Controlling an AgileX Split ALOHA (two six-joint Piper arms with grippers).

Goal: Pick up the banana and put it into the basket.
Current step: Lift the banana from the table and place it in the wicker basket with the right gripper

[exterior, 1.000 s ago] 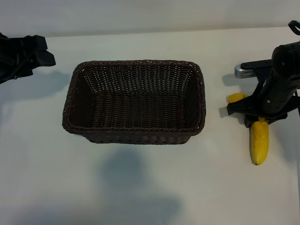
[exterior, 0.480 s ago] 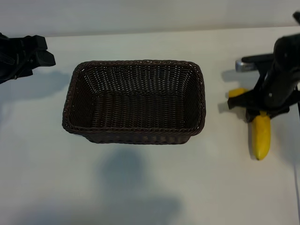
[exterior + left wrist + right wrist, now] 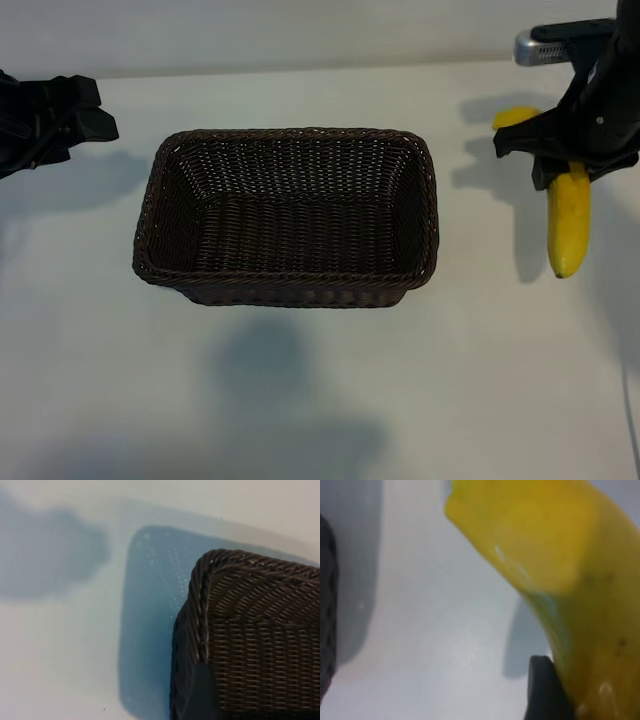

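One yellow banana (image 3: 567, 225) hangs in my right gripper (image 3: 566, 162), my fingers clenched around its middle, held above the white table (image 3: 300, 400) to the right of the one dark brown wicker basket (image 3: 288, 290) and well apart from it. A second ago the banana lay on the table under my fingers; now it is lifted, its shadow beside it, and the basket has not moved. My left gripper (image 3: 95, 112) waits spread and unladen near the basket's left corner; no writing is readable.
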